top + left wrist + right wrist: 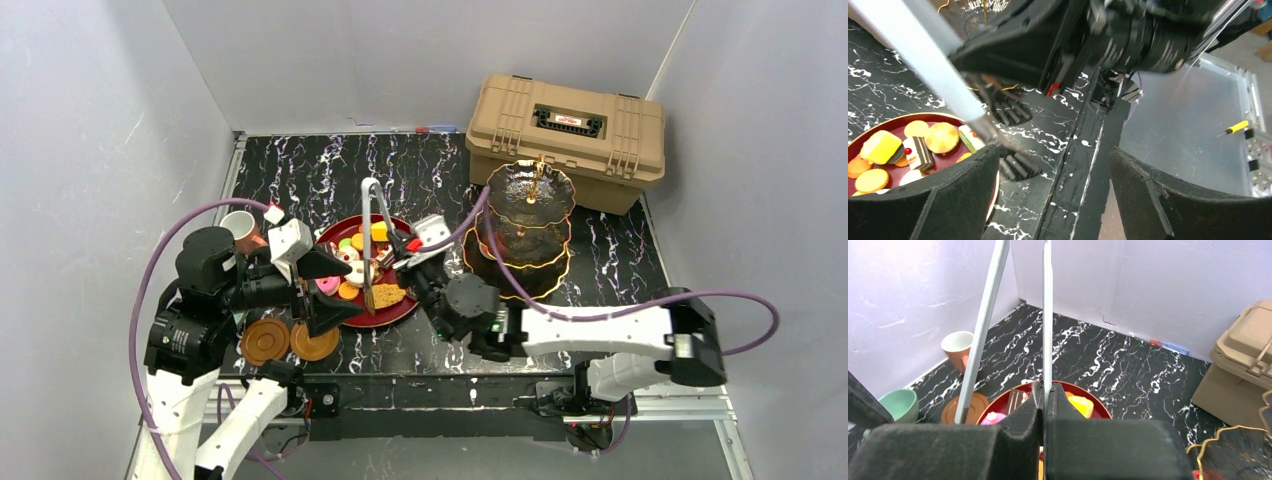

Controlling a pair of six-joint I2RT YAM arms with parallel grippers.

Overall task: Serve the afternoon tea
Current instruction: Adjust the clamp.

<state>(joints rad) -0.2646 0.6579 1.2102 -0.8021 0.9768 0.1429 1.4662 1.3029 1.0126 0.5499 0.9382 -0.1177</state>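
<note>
Small colourful pastries (360,262) lie on a red plate (330,232) at mid-table. My right gripper (410,262) is shut on one arm of the metal tongs (372,230), whose tips reach over the plate. In the right wrist view the gripper (1046,395) pinches the tong arm (1047,340) and the other arm (983,325) stands free. My left gripper (345,290) is open and empty at the plate's left edge; its wrist view shows the pastries (940,137). The dark three-tier stand (530,215) stands to the right with a reddish piece on it. The pinkish cup (240,226) and teal cup (898,405) are at the left.
Two round brown saucers (265,340) (315,342) lie at the front left under my left arm. The tan plastic case (565,135) sits at the back right behind the stand. White walls close in on the left, back and right.
</note>
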